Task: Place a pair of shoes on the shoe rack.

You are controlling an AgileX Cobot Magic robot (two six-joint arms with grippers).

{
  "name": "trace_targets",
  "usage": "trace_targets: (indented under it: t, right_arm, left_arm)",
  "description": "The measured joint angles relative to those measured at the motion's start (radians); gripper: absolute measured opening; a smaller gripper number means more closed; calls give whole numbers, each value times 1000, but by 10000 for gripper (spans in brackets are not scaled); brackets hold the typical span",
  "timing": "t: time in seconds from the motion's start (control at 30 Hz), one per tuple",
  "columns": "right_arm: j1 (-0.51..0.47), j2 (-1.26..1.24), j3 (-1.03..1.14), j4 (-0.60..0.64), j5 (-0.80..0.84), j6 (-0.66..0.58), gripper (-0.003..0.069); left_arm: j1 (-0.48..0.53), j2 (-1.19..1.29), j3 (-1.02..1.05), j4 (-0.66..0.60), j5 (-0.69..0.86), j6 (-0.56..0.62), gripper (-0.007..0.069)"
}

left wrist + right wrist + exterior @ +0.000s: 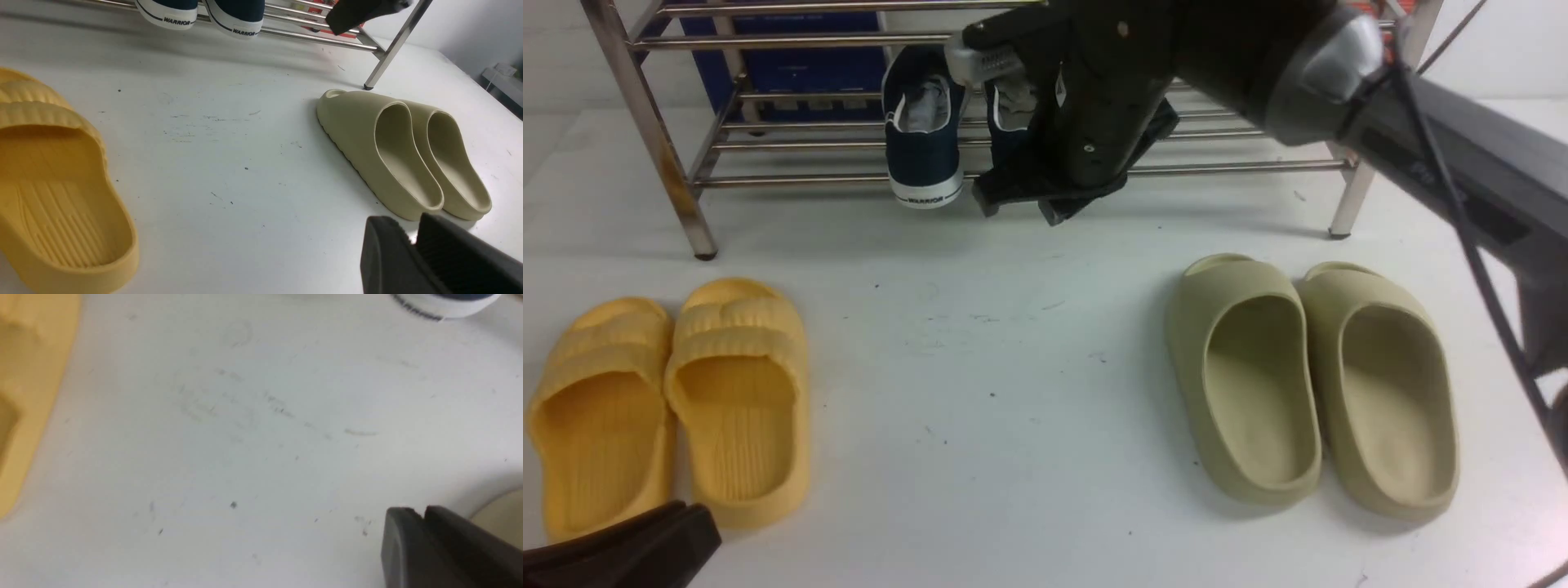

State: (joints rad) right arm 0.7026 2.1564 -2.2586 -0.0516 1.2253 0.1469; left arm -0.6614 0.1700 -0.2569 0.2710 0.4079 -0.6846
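Observation:
The pair of shoes, navy with white soles, rests on the bottom bars of the shoe rack point(768, 180), heels hanging over the front bar. The left shoe point(923, 131) shows fully. The other shoe point(1010, 122) is half hidden behind my right arm. Both heels point(167, 16) point(237, 24) show in the left wrist view. My right gripper point(1017, 204) hovers just in front of the rack, clear of the shoes, its fingers point(402, 539) together and holding nothing. My left gripper point(698, 523) hovers well above the table at the near left, shut and holding nothing, with only a slit between its fingertips point(384, 232).
Two yellow ribbed slides point(670, 400) lie at the near left, near my left gripper. Two olive-beige foam slides point(1315, 376) lie at the right, under my right arm. A blue box point(800, 65) stands behind the rack. The rack's right front leg point(392, 49) stands near the beige slides.

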Motion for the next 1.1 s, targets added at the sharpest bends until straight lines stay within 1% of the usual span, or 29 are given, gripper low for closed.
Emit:
trace_targets:
  t: [0.1, 0.2, 0.23, 0.27, 0.37, 0.5, 0.67, 0.83, 0.9, 1.0, 1.1]
  right_arm:
    - [10, -52, 42, 20, 10, -15, 99]
    - [23, -164, 197, 28, 15, -9, 99]
    - [24, -180, 208, 28, 17, -8, 99]
    - [30, -240, 295, 28, 18, 1, 99]
    - [45, -376, 442, 27, 21, 28, 99]
    - [47, -532, 573, 28, 24, 58, 101]
    - [47, -636, 616, 36, 28, 61, 107]
    - [47, -669, 618, 38, 30, 63, 111]
    - [47, -669, 618, 22, 30, 61, 111]
    - [46, -669, 618, -56, 29, 57, 111]
    - [44, -669, 618, -96, 29, 41, 111]
  left_arm:
    - [0, 0, 0, 0, 0, 0, 127]
    - [0, 0, 0, 0, 0, 0, 129]
    - [0, 0, 0, 0, 0, 0, 129]
    - [0, 0, 0, 0, 0, 0, 131]
    - [0, 0, 0, 0, 0, 0, 134]
    - [0, 0, 0, 0, 0, 0, 137]
    - [0, 0, 0, 0, 0, 0, 144]
    - [0, 0, 0, 0, 0, 0, 146]
    - [0, 0, 0, 0, 0, 0, 149]
    - [0, 0, 0, 0, 0, 0, 153]
    - [0, 0, 0, 0, 0, 0, 155]
